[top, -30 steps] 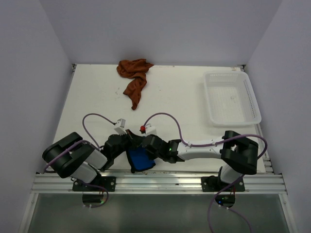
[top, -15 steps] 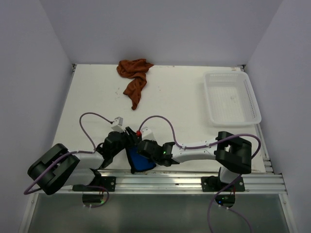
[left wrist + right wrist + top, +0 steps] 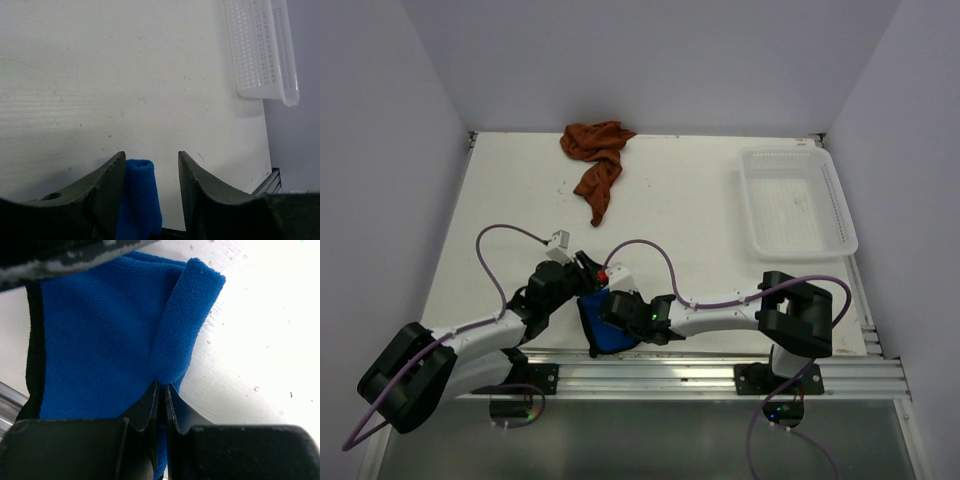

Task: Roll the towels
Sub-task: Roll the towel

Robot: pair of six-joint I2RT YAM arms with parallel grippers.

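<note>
Right fingers (image 3: 160, 395) pinch a fold of the blue towel (image 3: 100, 340). Left fingers (image 3: 150, 165) stand apart, the rolled end between them, its axis along the fingers.

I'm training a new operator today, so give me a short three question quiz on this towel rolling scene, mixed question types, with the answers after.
1. True or false: the rust-brown towel lies inside the white basket.
2. Which gripper is pinching the blue towel? A) left gripper B) right gripper C) both
3. Fill in: the left gripper's fingers stand ____, with a fold of the blue towel showing between them.

Key
1. False: it lies bunched on the table near the far edge, apart from the basket.
2. B: the right gripper is closed on a fold of it.
3. Apart.
</note>
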